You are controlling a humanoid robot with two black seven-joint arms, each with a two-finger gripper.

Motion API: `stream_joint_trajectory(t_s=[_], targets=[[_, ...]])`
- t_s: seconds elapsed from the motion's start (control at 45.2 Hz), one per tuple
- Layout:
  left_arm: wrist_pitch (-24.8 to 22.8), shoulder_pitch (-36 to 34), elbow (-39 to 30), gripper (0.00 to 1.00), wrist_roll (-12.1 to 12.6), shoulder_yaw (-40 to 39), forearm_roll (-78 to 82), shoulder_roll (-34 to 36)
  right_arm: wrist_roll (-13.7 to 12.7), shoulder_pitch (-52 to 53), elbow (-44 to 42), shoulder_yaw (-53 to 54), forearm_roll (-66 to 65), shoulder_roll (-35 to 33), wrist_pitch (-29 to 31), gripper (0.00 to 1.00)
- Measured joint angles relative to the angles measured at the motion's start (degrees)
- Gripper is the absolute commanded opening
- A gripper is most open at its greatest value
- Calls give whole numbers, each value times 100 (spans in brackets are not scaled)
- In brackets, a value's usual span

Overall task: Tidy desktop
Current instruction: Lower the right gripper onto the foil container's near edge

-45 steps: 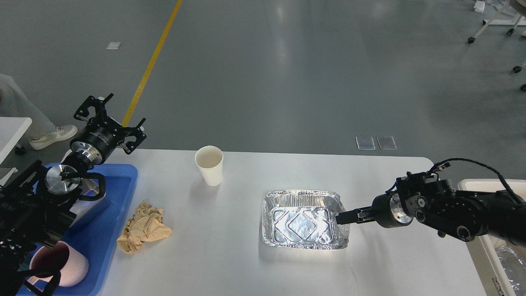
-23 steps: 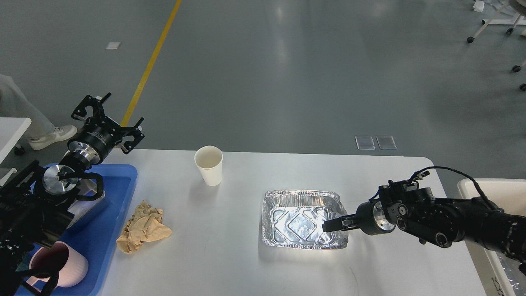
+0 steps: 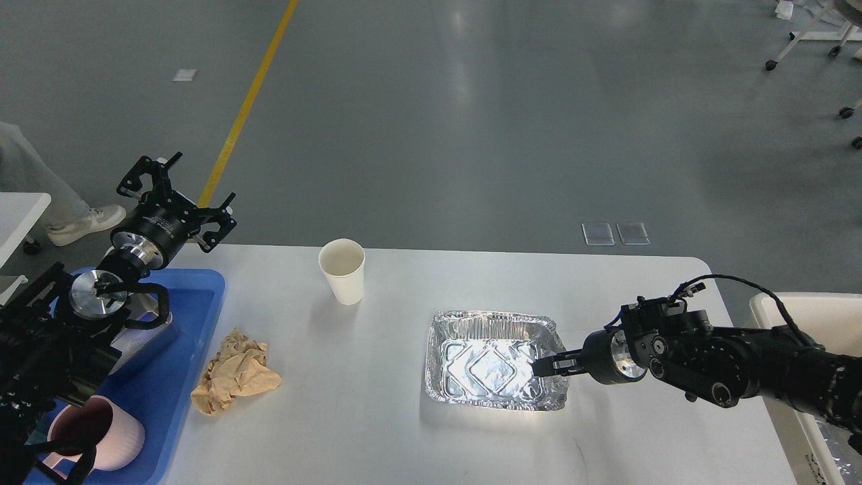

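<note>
Gripping: my right end effector pinches the foil tray's right rim, mid-worktop.
Left end effector: fingers spread, empty, above the blue tray.
Around: paper cup, crumpled paper (both well apart).
Cut off: pink cup; bin.

Nothing readable anywhere in my view, honestly. There's a thin ring of pale print around the collar of my left gripper over at 9 o'clock, but it's way too small and blurry to make out a single letter. Down at 4 o'clock, at the bottom right corner, there's a dark smudge of marking on the rim of the cream-white bin, also illegible. The paper cup at 9 o'clock and the foil tray near the middle show no print I can read.
</note>
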Motion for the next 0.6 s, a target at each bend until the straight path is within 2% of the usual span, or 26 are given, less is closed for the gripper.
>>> stream_joint_trajectory(t_s=[0.066,0.177,0.199,0.354,0.598], targets=[[0,0,0,97,0,-2,0,0,0,0,11,0,0,0,6,40],[0,0,0,97,0,-5,0,0,0,0,13,0,0,5,17,28],[0,0,0,97,0,-5,0,0,0,0,14,0,0,6,20,20],[7,0,0,97,0,-1,0,-1,0,1,14,0,0,9,58,2],[9,0,0,97,0,1,0,-1,1,10,5,0,6,-3,174,0]])
